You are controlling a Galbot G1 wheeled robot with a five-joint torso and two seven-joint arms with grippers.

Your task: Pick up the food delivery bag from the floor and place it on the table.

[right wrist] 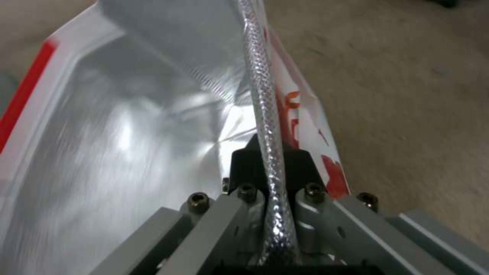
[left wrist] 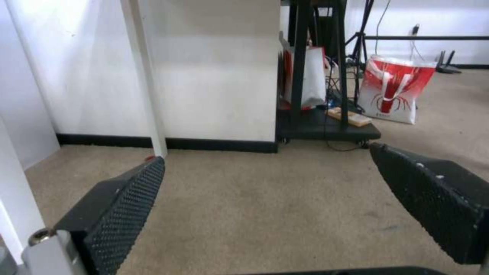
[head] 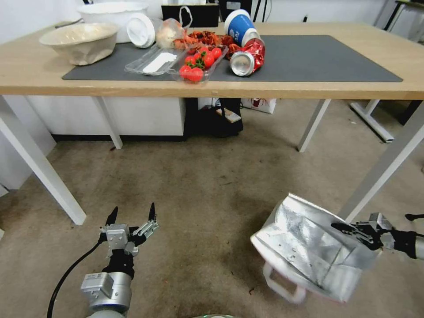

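Note:
The food delivery bag (head: pixel 304 251) is at the lower right, tilted, its silver foil lining facing up and a white strap handle (head: pixel 282 285) hanging below. My right gripper (head: pixel 346 229) is shut on the bag's right rim. In the right wrist view the right gripper (right wrist: pixel 267 149) pinches the foil edge of the bag (right wrist: pixel 127 126), with red-and-white print on the outer side. I cannot tell whether the bag touches the floor (head: pixel 203 185). My left gripper (head: pixel 132 216) hangs open and empty above the carpet at the lower left; the left wrist view shows the left gripper (left wrist: pixel 265 152) with its jaws wide apart. The table (head: pixel 26 66) stands ahead.
On the table's dark mat (head: pixel 318 57) lie a crushed red can (head: pixel 247 59), a tomato tray (head: pixel 198 66), bowls (head: pixel 79 42) and cups. A white table leg (head: pixel 384 168) slants right behind the bag. Another red-and-white bag (left wrist: pixel 395 89) stands beyond the table by a dark cart (left wrist: pixel 326 128).

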